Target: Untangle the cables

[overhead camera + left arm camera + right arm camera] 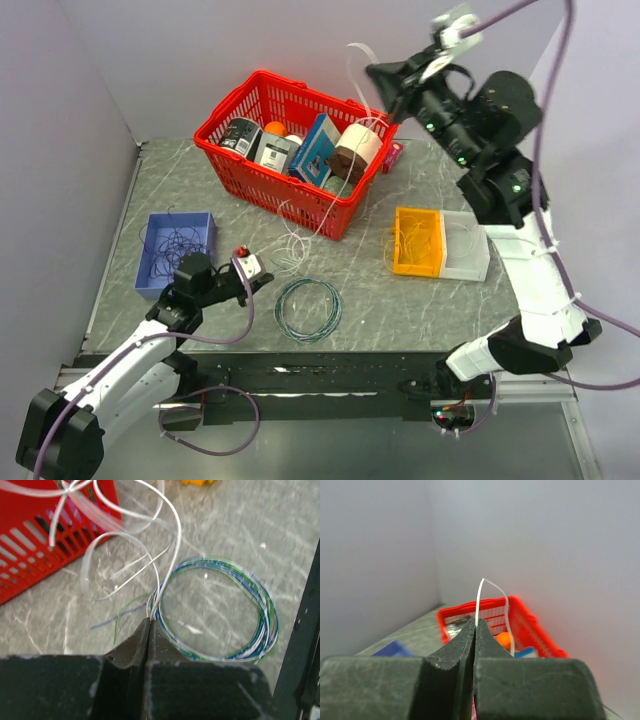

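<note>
The cables (292, 243) are thin white strands lying in loose loops on the table (420, 310), between the near wall of the red basket (265, 185) and the left gripper (266, 282). A further white length arches at the right gripper (373, 70), which is raised above the basket's far right end. Left gripper: fingers fully closed, low over the table, pinching one white strand (176, 535) at the tips. Right gripper: fingers fully closed, pinching a white strand (479, 597) that curves up and over above the tips. A neat green-blue ring of cable (308, 310) lies flat just beside the left gripper's tips. Thin dark wires sit in the blue tray (142, 262) at the table's left side. An orange-and-clear box (415, 268) stands to the right of the basket. The table surface is grey with pale marbled veining. Plain pale grey-lilac walls (80, 100) close it in at the left and the back.
</note>
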You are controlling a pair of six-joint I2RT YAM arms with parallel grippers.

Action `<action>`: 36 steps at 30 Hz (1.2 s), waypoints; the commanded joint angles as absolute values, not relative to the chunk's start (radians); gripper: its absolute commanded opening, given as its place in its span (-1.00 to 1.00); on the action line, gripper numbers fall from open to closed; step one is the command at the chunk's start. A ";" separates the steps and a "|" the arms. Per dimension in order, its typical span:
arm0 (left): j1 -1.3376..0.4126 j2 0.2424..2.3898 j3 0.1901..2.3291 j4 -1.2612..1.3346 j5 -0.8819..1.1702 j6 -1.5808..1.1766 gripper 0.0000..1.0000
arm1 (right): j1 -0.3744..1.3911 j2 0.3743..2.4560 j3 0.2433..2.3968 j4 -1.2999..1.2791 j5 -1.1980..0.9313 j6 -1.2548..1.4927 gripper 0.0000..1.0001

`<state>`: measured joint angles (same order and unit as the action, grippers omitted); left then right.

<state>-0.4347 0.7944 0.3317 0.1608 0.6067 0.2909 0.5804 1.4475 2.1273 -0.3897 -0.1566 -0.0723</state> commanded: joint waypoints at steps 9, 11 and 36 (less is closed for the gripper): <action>-0.361 0.698 0.322 -0.023 0.555 0.410 -0.99 | 0.339 1.425 2.359 -0.492 0.139 -0.212 -1.00; -0.341 0.684 0.318 -0.009 0.545 0.393 -0.99 | 0.289 1.424 2.364 -0.498 0.164 -0.222 -1.00; -0.259 0.505 0.203 0.328 0.551 0.077 -0.99 | -0.202 1.127 1.433 -0.342 0.152 -0.035 -1.00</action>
